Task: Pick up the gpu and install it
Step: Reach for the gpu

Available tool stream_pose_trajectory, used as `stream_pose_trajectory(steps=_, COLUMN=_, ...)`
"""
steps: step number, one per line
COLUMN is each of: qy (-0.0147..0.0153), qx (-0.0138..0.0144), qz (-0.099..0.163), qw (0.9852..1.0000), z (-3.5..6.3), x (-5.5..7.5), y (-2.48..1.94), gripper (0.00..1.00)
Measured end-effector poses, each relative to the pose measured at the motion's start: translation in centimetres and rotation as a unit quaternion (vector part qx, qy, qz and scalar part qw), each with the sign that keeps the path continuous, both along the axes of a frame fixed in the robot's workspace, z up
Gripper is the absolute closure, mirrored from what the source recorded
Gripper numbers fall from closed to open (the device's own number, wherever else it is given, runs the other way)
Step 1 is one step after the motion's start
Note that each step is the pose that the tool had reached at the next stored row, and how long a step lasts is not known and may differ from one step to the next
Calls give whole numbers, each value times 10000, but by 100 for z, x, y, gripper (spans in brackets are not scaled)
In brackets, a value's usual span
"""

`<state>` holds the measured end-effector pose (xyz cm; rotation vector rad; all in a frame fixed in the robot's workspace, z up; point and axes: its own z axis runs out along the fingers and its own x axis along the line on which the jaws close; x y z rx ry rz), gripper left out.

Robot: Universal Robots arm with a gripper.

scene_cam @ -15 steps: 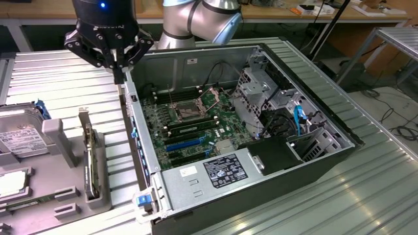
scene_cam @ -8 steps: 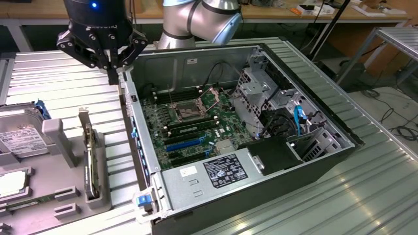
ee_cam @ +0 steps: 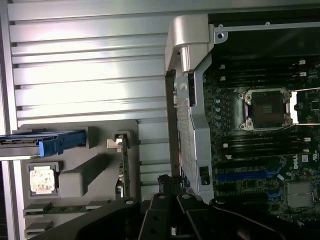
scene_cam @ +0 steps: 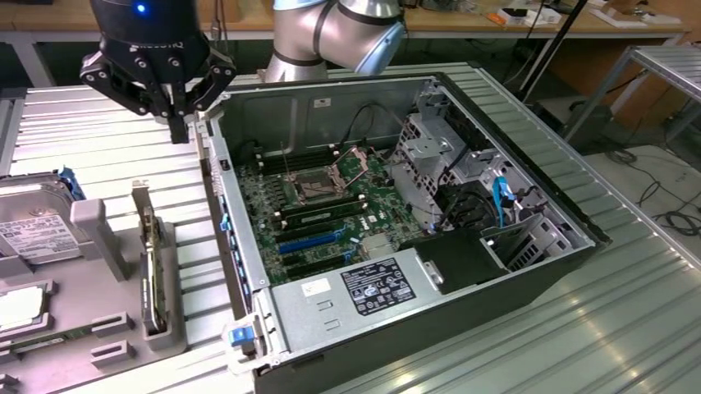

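Note:
The gpu (scene_cam: pixel 150 271) stands on its edge in a slot of the grey holder tray (scene_cam: pixel 110 295), its silver bracket end pointing away from the front. In the wrist view the gpu (ee_cam: pixel 123 170) shows as a thin green strip in the same tray (ee_cam: pixel 100 135). My gripper (scene_cam: pixel 177 123) hangs above the metal table, beyond the far end of the gpu and beside the back corner of the open computer case (scene_cam: pixel 438 82). Its black fingers are shut with nothing between them. The gripper (ee_cam: pixel 167 200) is apart from the card.
A silver hard drive (scene_cam: pixel 33 226) with blue rails lies at the tray's left, a green memory stick (ee_cam: pixel 65 207) and a square chip (ee_cam: pixel 42 180) near it. Inside the case, the motherboard (scene_cam: pixel 328 205) shows blue slots (scene_cam: pixel 312 242), a drive cage (scene_cam: pixel 438 156) and a power supply (scene_cam: pixel 373 283).

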<state>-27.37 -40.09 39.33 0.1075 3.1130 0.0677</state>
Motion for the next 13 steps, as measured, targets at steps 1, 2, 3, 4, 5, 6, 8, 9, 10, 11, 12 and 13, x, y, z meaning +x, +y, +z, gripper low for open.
stream_pose_trajectory(steps=1, qy=0, qx=0, qz=0, qw=10000, z=0, x=-14, y=0, gripper=89)
stream_pose_trajectory(steps=2, qy=0, qx=0, qz=0, qw=10000, z=0, x=-27, y=0, gripper=89)
stream_pose_trajectory(steps=3, qy=0, qx=0, qz=0, qw=10000, z=0, x=-40, y=0, gripper=89)
stream_pose_trajectory(steps=4, qy=0, qx=0, qz=0, qw=10000, z=0, x=-51, y=0, gripper=89)
stream_pose_trajectory(steps=5, qy=0, qx=0, qz=0, qw=10000, z=0, x=-66, y=0, gripper=89)
stream_pose_trajectory(steps=6, qy=0, qx=0, qz=0, qw=10000, z=0, x=-85, y=0, gripper=89)
stream_pose_trajectory(steps=8, qy=0, qx=0, qz=0, qw=10000, z=0, x=-115, y=0, gripper=89)
stream_pose_trajectory(steps=9, qy=0, qx=0, qz=0, qw=10000, z=0, x=-125, y=0, gripper=89)
stream_pose_trajectory(steps=10, qy=0, qx=0, qz=0, qw=10000, z=0, x=-136, y=0, gripper=89)
stream_pose_trajectory(steps=11, qy=0, qx=0, qz=0, qw=10000, z=0, x=-156, y=0, gripper=89)
stream_pose_trajectory(steps=12, qy=0, qx=0, qz=0, qw=10000, z=0, x=-166, y=0, gripper=89)
stream_pose_trajectory(steps=13, qy=0, qx=0, qz=0, qw=10000, z=0, x=-176, y=0, gripper=89)
